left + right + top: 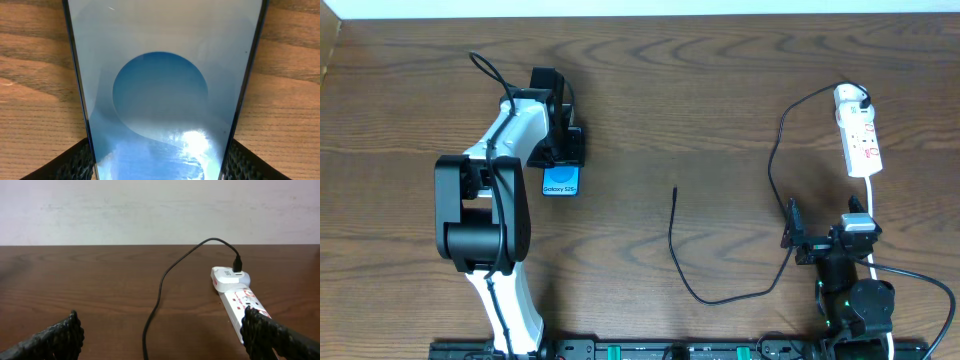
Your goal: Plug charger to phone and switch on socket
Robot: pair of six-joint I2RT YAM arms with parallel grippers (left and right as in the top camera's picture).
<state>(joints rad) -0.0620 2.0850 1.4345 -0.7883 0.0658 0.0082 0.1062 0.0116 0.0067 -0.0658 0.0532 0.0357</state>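
Overhead first, Ben: where is the phone?

– At ten o'clock on the worktop. Only its blue end with the Galaxy lettering shows, poking out toward six o'clock from under the left end effector.

And the charger?

– It lies loose. Its connector tip is bare near the middle of the worktop, pointing to twelve o'clock, well apart from the phone. The cable loops off to the socket at two o'clock. The right end effector is at four o'clock, just beside the cable.

Left wrist view, then. Is it gripping?

– Yes. The screen fills the picture, and the fingers sit against both long edges at seven and five o'clock, closed on the phone. Whether the phone rests on the wood, I cannot tell.

Right wrist view?

– Jaws spread wide, with nothing between them but bare worktop and the cable passing at six o'clock. The socket lies at four o'clock, and the cable's far end is plugged into a white adapter on the socket's far end.
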